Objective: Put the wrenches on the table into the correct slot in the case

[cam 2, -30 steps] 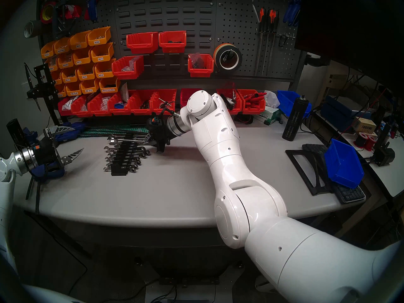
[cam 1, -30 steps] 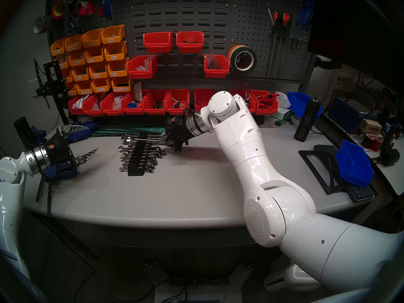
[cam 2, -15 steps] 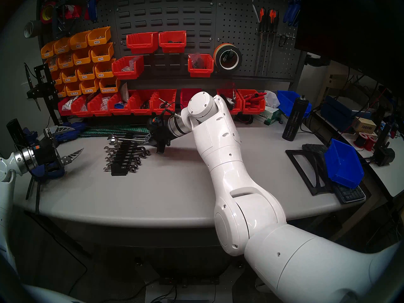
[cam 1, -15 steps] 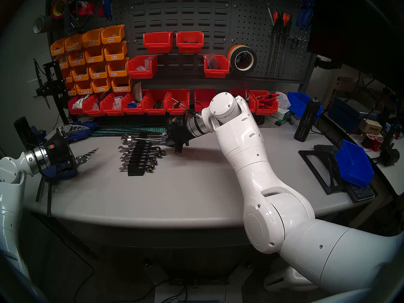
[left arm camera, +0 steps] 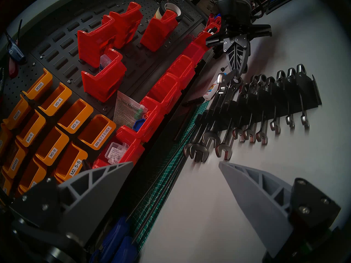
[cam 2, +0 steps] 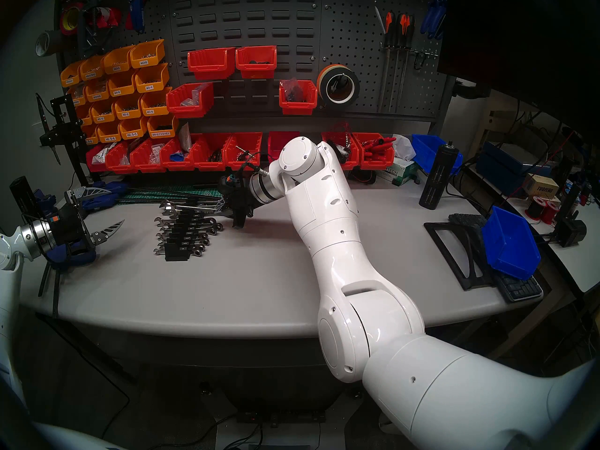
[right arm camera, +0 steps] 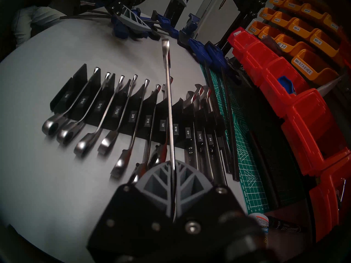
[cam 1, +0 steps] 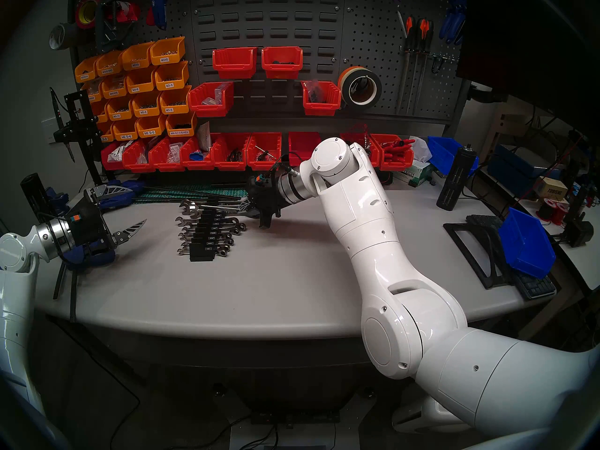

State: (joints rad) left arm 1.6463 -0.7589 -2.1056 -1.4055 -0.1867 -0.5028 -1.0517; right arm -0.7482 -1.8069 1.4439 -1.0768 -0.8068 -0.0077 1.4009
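Since one second ago, right claw [right arm camera: 173, 183] barely moved, closed on long wrench [right arm camera: 168, 97] above rack [right arm camera: 136, 108]; left claw [left arm camera: 174, 183] wide open, empty. Thin edge grip: wrench may pivot, miss the 9/16 groove.

Right pincer [cam 2: 226, 206] clamped on chrome wrench [cam 2: 191, 207] above black rack [cam 2: 181, 236] on grey table [cam 2: 259, 277].

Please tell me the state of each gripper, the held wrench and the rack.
Right gripper: shut on long chrome wrench.
Long chrome wrench: held above the rack, not seated.
Left gripper: open, empty.
Black plastic stepped rack: on table, most grooves filled.
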